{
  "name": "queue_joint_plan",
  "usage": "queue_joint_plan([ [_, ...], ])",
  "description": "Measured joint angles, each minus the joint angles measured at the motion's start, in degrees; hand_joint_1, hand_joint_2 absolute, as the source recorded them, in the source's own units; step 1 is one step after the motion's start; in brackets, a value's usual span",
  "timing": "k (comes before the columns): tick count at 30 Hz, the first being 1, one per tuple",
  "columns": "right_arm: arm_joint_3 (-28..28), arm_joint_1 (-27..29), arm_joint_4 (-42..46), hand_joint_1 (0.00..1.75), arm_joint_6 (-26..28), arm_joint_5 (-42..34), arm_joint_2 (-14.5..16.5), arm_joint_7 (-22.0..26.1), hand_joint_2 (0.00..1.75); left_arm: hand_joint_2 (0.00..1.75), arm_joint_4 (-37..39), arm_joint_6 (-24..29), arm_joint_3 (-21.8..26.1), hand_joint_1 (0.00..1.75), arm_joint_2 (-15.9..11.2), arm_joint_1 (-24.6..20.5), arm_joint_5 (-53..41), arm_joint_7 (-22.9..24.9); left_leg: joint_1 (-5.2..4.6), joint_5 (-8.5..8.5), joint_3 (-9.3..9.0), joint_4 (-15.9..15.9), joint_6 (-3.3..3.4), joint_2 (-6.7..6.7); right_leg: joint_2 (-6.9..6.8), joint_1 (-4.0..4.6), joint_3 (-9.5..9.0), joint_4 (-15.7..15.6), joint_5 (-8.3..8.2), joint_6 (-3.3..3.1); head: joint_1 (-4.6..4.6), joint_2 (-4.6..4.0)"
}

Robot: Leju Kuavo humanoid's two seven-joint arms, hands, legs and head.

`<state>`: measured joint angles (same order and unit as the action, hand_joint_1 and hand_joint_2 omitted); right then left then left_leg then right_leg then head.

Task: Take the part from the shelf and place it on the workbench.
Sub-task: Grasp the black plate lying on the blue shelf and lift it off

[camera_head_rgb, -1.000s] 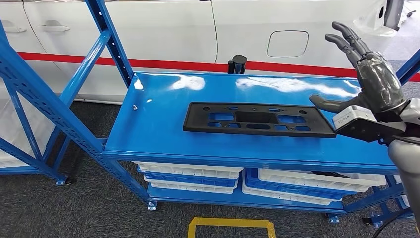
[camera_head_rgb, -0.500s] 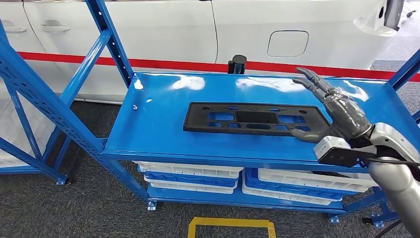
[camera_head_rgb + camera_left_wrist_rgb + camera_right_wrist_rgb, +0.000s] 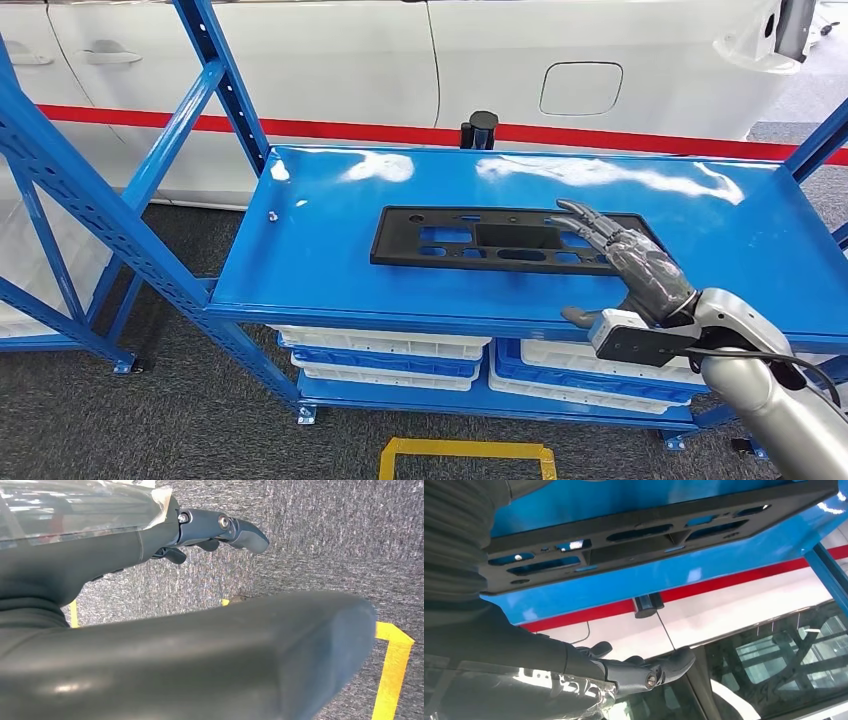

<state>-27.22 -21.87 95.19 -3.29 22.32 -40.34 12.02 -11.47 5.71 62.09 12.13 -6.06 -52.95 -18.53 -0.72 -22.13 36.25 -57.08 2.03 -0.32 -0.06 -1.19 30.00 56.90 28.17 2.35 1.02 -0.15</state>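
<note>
The part (image 3: 500,240) is a long flat black plastic panel with several cut-outs, lying flat on the blue shelf top (image 3: 320,250). My right hand (image 3: 630,265) reaches over the panel's right end with fingers spread and the thumb near the shelf's front edge. It holds nothing, and I cannot tell whether the fingers touch the panel. In the right wrist view the part (image 3: 644,535) is close beyond the fingers (image 3: 644,672). My left hand (image 3: 220,527) hangs over grey carpet, holding nothing.
A black cylinder (image 3: 482,128) stands at the shelf's back edge, in front of a white car body (image 3: 600,60). White and blue bins (image 3: 380,350) fill the level below. Blue uprights (image 3: 100,200) rise at the left. Yellow tape (image 3: 465,455) marks the floor.
My right hand has come down from high at the right and moved left, from above the shelf to low over the part's right end. The part has not moved.
</note>
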Motion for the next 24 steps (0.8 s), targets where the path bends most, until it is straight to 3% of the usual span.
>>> queue_joint_plan([
  [5, -1.0, -0.6, -0.8, 0.0, -1.8, -2.0, -0.9, -1.4, 1.75, 0.0, 0.0, 0.1, 0.0, 0.0, 0.0, 0.0, -0.3, 0.2, -0.01, 0.0, 0.02, 0.0, 0.0, 0.0, 0.0, -0.01, -0.01, 0.0, 0.0, 0.0, -0.01, 0.0],
  [9, -2.5, -4.7, -3.0, 0.0, -4.6, -4.1, -1.3, -1.1, 1.75, 0.0, 0.0, 0.6, 0.0, 0.0, 0.0, 0.0, 0.6, 0.3, -0.1, 0.01, 0.06, 0.0, 0.01, 0.04, 0.05, 0.0, 0.01, 0.0, -0.03, 0.03, 0.0, 0.0],
  [16, -9.4, -18.3, -13.6, 0.0, -6.1, -5.5, 2.5, -0.4, 1.75, 0.0, 0.0, 1.7, 0.6, 0.0, 0.2, 0.1, 2.0, 0.2, -0.03, 0.13, 0.04, 0.0, 0.11, -0.01, -0.03, 0.02, 0.01, 0.0, -0.08, 0.09, 0.0, 0.0],
  [24, -14.0, -23.7, -21.5, 0.0, -4.5, -5.8, 5.2, -0.1, 1.75, 0.0, 0.1, 1.9, 1.3, 0.0, 0.3, 0.1, 1.9, 0.1, -0.05, 0.13, 0.1, 0.0, 0.12, -0.1, -0.08, -0.02, 0.03, 0.0, -0.08, 0.1, -0.02, 0.0],
])
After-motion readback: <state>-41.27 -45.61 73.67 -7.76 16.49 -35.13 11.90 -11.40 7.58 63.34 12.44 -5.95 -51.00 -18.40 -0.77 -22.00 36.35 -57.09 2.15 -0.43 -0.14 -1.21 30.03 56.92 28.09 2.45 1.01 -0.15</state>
